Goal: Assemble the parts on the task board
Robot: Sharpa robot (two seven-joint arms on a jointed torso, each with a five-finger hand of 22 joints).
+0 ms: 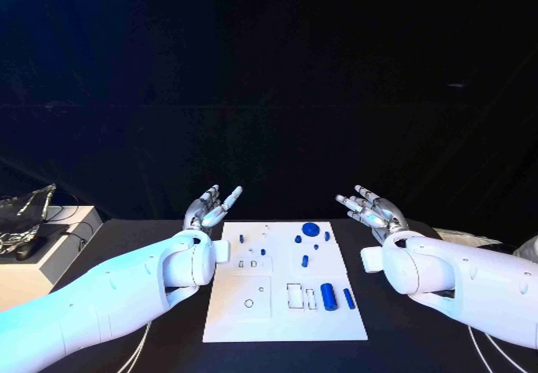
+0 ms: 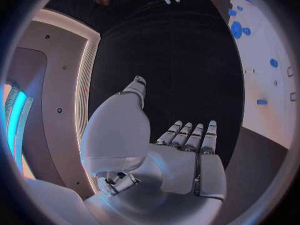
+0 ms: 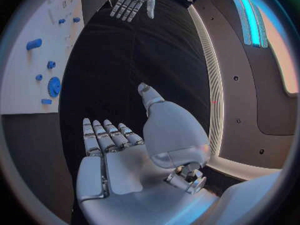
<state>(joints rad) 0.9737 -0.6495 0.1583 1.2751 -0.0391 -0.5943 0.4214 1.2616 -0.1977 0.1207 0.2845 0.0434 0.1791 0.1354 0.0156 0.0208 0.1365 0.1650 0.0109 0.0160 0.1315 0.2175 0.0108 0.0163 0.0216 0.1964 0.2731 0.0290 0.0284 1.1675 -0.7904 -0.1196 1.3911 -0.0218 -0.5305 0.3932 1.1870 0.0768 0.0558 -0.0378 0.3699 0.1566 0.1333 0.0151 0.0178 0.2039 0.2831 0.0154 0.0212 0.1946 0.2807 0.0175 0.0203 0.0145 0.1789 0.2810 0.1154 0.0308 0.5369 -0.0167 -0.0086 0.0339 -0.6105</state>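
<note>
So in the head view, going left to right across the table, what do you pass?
Left hand → task board → big blue cylinder part → right hand.

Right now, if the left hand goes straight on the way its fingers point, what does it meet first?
Probably nothing: the open left hand points past the white task board over bare black table. Depth is uncertain.

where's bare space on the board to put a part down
The near strip of the white task board, below the large blue cylinder, is bare. Black table flanks the board under each open hand. The far right, around the blue gear, is crowded.
</note>
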